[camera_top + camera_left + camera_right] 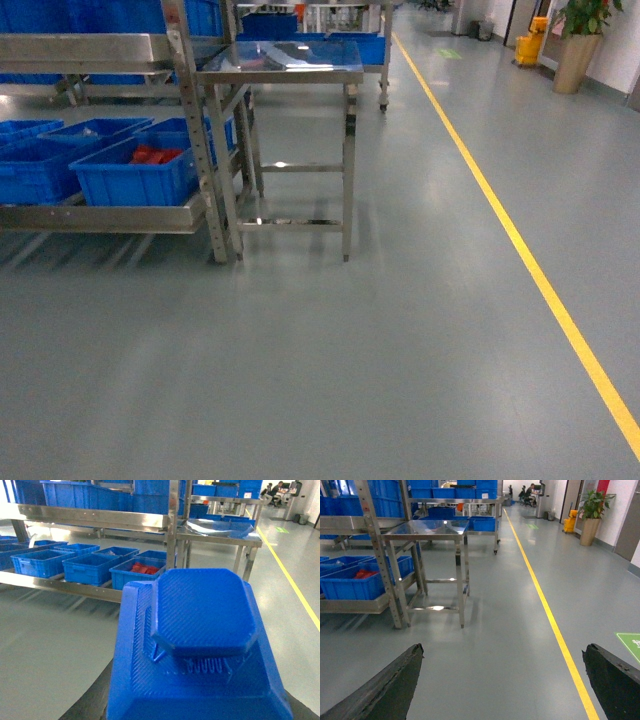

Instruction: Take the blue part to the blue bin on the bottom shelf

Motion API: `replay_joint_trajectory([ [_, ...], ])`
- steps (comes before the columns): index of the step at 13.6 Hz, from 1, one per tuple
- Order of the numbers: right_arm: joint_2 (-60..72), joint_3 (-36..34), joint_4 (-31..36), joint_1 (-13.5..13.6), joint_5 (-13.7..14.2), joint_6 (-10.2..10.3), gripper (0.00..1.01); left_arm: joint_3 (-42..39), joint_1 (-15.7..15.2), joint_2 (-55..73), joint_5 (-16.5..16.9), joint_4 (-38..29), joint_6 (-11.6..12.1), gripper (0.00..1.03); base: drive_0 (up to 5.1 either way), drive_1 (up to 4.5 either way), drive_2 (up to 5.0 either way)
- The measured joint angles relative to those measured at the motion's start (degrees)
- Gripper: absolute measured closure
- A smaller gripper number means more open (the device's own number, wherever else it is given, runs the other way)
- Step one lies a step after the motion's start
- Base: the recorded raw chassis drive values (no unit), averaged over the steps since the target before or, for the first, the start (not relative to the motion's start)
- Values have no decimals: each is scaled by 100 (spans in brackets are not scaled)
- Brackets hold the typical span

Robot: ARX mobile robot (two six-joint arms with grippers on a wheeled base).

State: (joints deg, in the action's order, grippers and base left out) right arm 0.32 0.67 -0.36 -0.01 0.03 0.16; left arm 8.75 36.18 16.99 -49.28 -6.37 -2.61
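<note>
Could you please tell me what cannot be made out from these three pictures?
- Left gripper: the lower middle of the left wrist view is filled by the blue part, which hides the fingers, so the grip cannot be confirmed.
- Head view: neither arm appears.
- Bin with red items: contents too small to identify.
- Bottom shelf: cut off by the left edge.
- Right gripper: only two dark fingertips show.

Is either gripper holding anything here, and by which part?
The left gripper carries the blue part, but its fingers are hidden, so the grip point cannot be told. The right gripper is open and empty.
</note>
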Motion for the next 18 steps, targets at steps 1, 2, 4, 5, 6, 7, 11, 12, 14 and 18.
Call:
replay_joint_trajectory([
  [1,0,0,22,0,-2,0,3,0,4,-11,-2,-9,0,60,-1,413,-414],
  [2,0,0,7,0,-2,-2,3,0,4,-11,-2,-2,0,60,-4,412,-419],
  [4,0,0,35,0,-4,-2,3,0,4,-13,-4,-9,0,60,-11,404,-426],
  [5,0,0,-7,0,-2,-2,3,0,4,-11,-4,-9,0,60,-3,412,-418],
  [6,0,0,17,0,-4,0,3,0,4,-9,0,-11,0,60,0,415,-415],
  [7,0,0,-7,0,-2,0,3,0,4,-13,-2,-7,0,60,14,429,-401],
  [11,0,0,2,0,-2,-2,3,0,4,-13,-2,-2,0,60,7,422,-408],
  [12,0,0,4,0,-2,0,3,0,4,-13,-2,-9,0,60,-7,409,-422],
  [14,0,0,-7,0,-2,-2,3,0,4,-13,-2,-7,0,60,-4,411,-419],
  [18,0,0,2,0,-2,-2,3,0,4,-15,-7,-7,0,60,8,423,-407],
])
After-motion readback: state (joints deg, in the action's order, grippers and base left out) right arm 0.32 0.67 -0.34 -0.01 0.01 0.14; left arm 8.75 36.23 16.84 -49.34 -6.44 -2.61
